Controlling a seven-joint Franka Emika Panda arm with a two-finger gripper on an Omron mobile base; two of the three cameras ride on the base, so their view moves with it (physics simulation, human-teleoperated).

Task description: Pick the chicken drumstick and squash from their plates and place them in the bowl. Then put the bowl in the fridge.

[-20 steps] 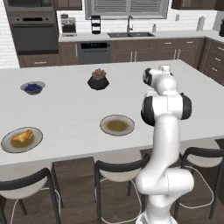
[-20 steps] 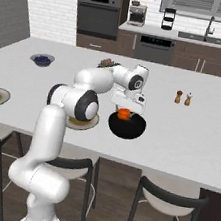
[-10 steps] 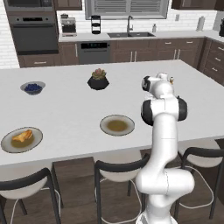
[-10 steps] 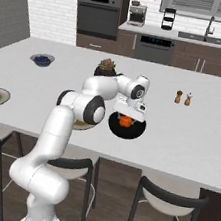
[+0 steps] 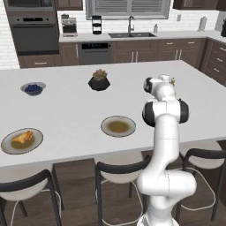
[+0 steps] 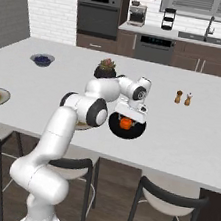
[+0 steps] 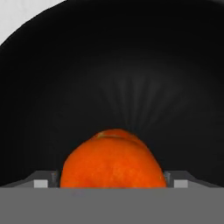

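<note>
The gripper (image 6: 125, 121) is reaching down into the black bowl (image 6: 135, 132), its two fingers opening to let go of the orange squash (image 7: 113, 159) just above the bowl's floor. At nine o'clock from the bowl, well apart, the chicken drumstick (image 5: 23, 137) is lying on its plate (image 5: 8, 146), near the counter's edge.

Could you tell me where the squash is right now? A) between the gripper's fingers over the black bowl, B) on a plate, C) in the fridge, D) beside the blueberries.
A: the squash sits between the gripper fingers, inside the bowl rim.
</note>
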